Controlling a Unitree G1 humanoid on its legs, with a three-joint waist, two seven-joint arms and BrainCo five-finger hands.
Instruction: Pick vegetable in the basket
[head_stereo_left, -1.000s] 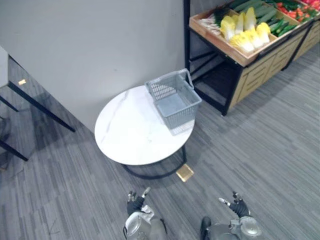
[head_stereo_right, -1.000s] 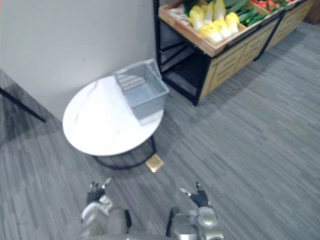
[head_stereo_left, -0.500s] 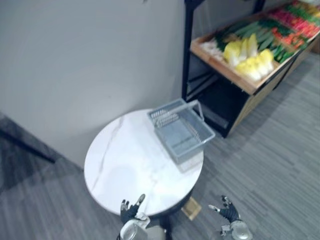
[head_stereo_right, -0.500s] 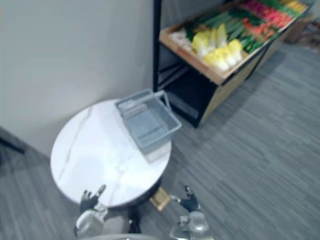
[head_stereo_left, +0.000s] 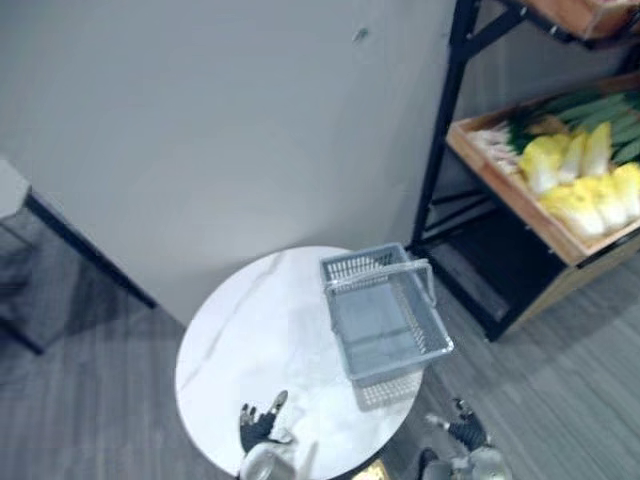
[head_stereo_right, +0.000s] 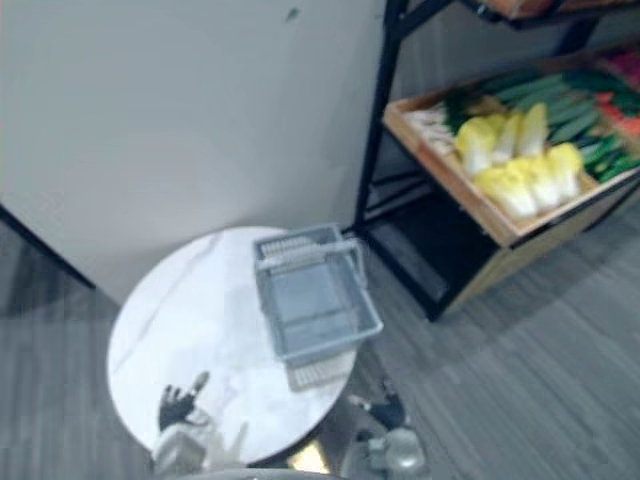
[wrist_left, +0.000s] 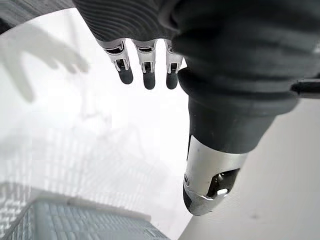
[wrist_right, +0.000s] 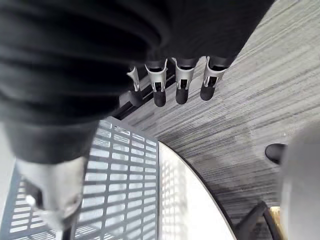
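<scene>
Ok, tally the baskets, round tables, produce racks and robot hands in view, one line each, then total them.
basket: 1
round table: 1
produce rack: 1
robot hands: 2, the left hand and the right hand
Total: 5

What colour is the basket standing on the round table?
Light grey-blue, with slotted mesh sides. The basket shows best in the left eye view.
</scene>
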